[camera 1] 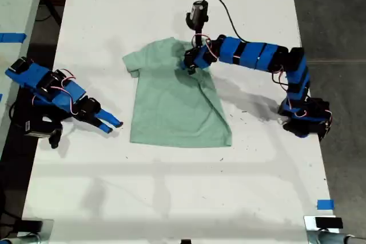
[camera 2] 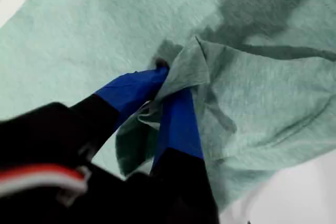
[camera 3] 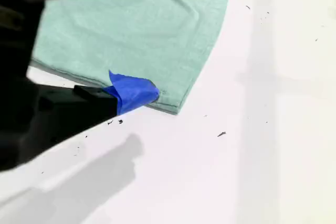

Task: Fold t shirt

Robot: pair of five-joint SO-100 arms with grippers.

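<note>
First wrist view: my first gripper [camera 2: 165, 85] has its two blue fingers [camera 2: 131, 90] pinched together on a raised fold of the t shirt [camera 2: 252, 108], the cloth bunched into a small peak between the tips. In the exterior view this gripper [camera 1: 191, 64] sits over the shirt's upper right part, a little above frame centre, at the end of an arm reaching in from the exterior view's right.

The t shirt [camera 1: 171, 104], pale mint green, lies on the white table [camera 1: 171, 198] near the middle of the exterior view, one sleeve spread toward the upper left, its right side folded over the body.

My second gripper [camera 1: 108, 121] rests at the exterior view's left, apart from the shirt's lower left hem. In the second wrist view a blue fingertip [camera 3: 134, 93] shows near the hem [camera 3: 173, 106]; these jaws stand wide open.
</note>
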